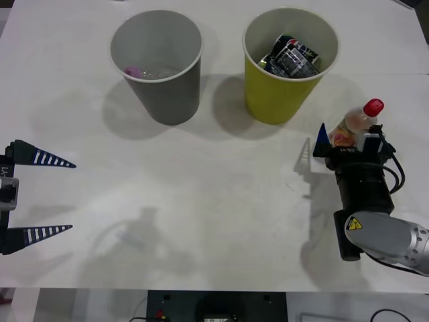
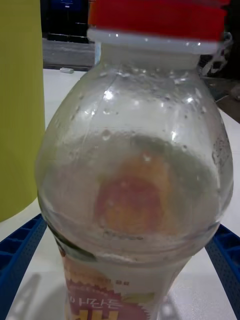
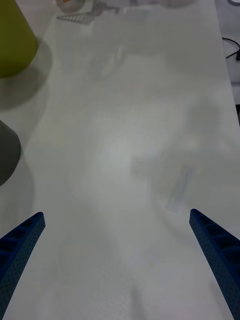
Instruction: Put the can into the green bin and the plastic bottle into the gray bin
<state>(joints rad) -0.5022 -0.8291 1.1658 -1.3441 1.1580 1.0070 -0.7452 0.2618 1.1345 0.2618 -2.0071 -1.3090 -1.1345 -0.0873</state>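
Note:
The plastic bottle (image 1: 354, 124), clear with a red cap and an orange label, stands at the table's right side, just to the right of the green bin (image 1: 285, 94). My right gripper (image 1: 345, 137) is open, with one blue finger on each side of the bottle's body (image 2: 132, 165). A dark crushed can (image 1: 291, 57) lies inside the green bin. The gray bin (image 1: 164, 94) stands left of the green one. My left gripper (image 1: 70, 196) is open over bare table at the left edge, holding nothing.
A clear pink-capped bottle (image 1: 144, 70) lies at the bottom of the gray bin. Both bins stand side by side at the back of the white table (image 1: 201, 201). In the left wrist view the green bin (image 3: 12, 40) and gray bin (image 3: 6, 155) sit at one side.

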